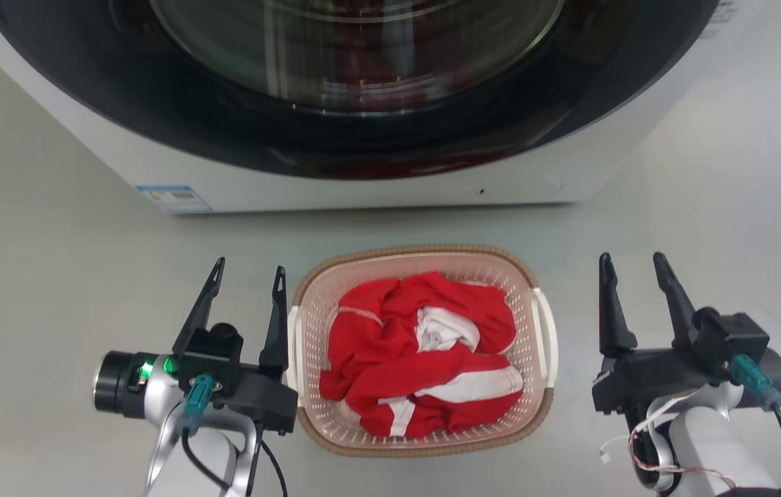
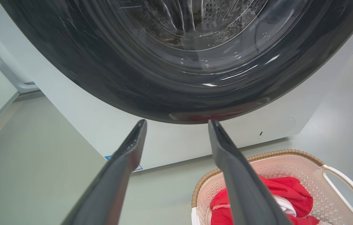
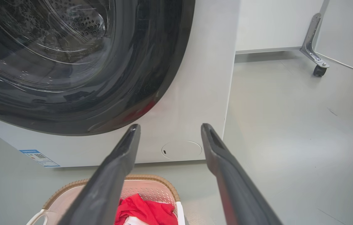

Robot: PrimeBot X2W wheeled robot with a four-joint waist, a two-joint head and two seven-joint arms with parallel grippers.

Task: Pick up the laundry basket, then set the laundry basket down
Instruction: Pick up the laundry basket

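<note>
Flanking the basket point(image 1: 418, 251) on the floor point(image 1: 52, 276) before the washer point(image 1: 390, 190), left gripper point(image 1: 250, 266) and right gripper point(image 1: 632, 257) hover, jaws apart and empty, likely lined up for its handles point(image 1: 546, 338).

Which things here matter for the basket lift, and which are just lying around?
Job:
laundry basket
left pincer, open
right pincer, open

Lying about:
washing machine
red and white clothes, riding in the basket
blue label
wheeled bracket

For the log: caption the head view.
Both open, left hand and right hand flank the laundry basket by the washing machine.
</note>
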